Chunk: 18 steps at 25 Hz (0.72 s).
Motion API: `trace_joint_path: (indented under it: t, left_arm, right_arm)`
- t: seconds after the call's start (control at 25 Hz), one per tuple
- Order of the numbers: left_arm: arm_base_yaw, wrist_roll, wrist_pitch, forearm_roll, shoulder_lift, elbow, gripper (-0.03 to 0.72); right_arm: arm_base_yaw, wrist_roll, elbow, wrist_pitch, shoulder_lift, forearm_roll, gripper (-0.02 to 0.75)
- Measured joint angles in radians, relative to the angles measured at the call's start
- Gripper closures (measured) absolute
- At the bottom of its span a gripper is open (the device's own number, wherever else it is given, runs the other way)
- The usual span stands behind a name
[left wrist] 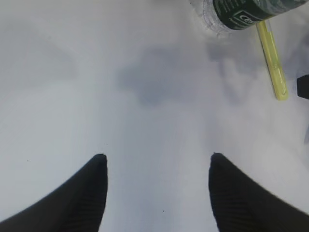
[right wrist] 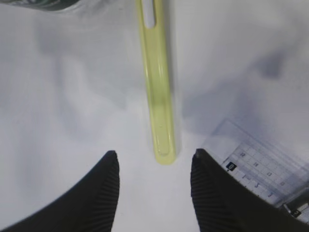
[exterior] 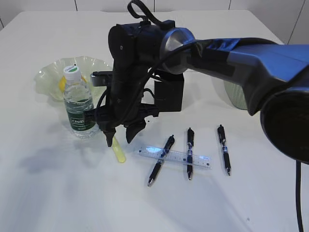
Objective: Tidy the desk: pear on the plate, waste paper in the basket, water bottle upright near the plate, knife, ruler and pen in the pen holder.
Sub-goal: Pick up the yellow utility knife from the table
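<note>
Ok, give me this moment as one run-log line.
right gripper: open, above yellow knife end, nothing held | left gripper: open, empty | water bottle: upright by plate | ruler, pens: on desk

Water bottle (exterior: 78,108) upright just before pale green ruffled plate (exterior: 50,77). Slim yellow knife (exterior: 118,151) flat on white tabletop (exterior: 58,193). Clear ruler (exterior: 176,156) under two pens (exterior: 161,160); third pen (exterior: 224,149) apart. Black pen holder (exterior: 170,95) behind; basket (exterior: 234,96) mostly hidden.

Bare desk (exterior: 58,193) lies open at near left; the water bottle (exterior: 79,108) and ruler (exterior: 176,157) flank the yellow knife (right wrist: 157,96).
</note>
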Motion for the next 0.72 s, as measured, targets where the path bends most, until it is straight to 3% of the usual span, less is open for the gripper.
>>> trace_joint_path:
  t: [0.72]
  left_arm:
    - [0.0,0.0,0.0,0.0,0.0,0.0,0.222]
  right_arm:
    - [0.002,0.011,-0.002,-0.002,0.056,0.002,0.361]
